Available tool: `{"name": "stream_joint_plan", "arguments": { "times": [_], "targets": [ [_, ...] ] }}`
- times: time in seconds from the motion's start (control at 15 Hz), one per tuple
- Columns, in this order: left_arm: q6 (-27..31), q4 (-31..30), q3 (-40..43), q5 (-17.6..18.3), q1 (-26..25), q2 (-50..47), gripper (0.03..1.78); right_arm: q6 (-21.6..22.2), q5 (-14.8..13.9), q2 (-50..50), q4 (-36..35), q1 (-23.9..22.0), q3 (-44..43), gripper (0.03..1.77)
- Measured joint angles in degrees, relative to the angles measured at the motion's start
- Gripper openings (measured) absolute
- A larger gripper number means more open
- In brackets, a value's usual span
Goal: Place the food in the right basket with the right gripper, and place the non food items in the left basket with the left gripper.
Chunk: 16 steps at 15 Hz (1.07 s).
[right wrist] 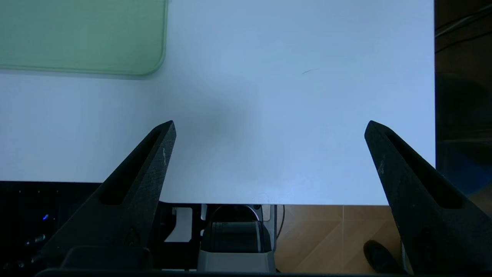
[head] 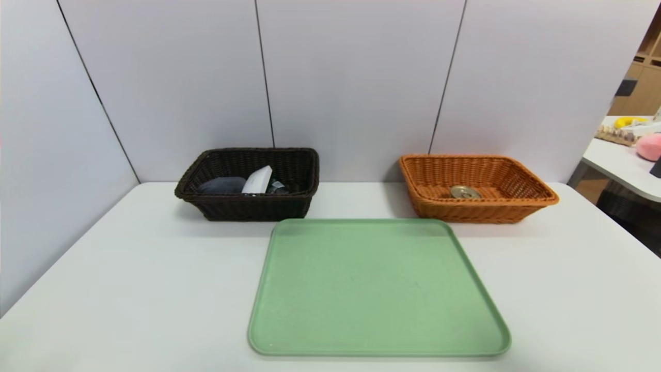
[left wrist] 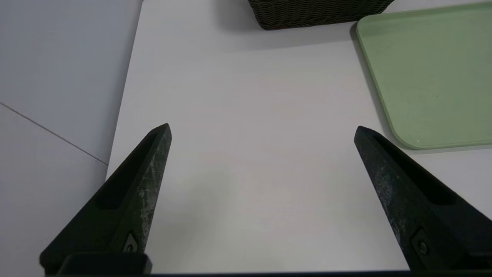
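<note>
White table (head: 129,289) against grey wall panels (head: 356,77); left claw (left wrist: 261,130) and right claw (right wrist: 269,127) gape empty.

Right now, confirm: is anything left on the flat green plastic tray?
No: the flat green plastic tray shows only bare surface in the head view.

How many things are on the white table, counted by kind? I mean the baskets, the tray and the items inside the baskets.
Baskets: 2, the dark brown basket and the orange-tan basket
Trays: 1, the green tray, with nothing on it
Food items: 1, the tin can in the orange-tan basket
Non-food items: 3 in the dark brown basket: grey cloth, white box, a dark item mostly hidden
Total: 7
</note>
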<state>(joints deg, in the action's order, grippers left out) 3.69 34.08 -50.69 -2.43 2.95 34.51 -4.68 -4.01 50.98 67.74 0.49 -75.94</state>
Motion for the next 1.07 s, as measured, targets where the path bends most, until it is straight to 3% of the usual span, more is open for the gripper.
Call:
{"name": "stream_joint_plan", "arguments": {
  "times": [0.2,0.53,0.87,1.07],
  "targets": [
    [0.22,5.27,0.13,-0.29,-0.63,-5.77,1.69,0.24,-0.91,-7.46,-1.54,-0.84,2.71,1.69],
    [0.66,13.85,0.45,-0.18,-3.30,-16.80,1.69,-0.22,-1.57,-22.59,-12.57,-1.50,14.17,1.69],
    [0.32,12.25,4.85,3.94,-4.05,-24.41,1.69,-1.12,-0.84,-38.17,-16.62,-1.12,23.45,1.69],
    [0.85,6.62,11.72,8.48,-3.52,-29.77,1.69,-3.17,0.32,-45.45,-26.54,-0.95,30.51,1.69]
  ]
}}
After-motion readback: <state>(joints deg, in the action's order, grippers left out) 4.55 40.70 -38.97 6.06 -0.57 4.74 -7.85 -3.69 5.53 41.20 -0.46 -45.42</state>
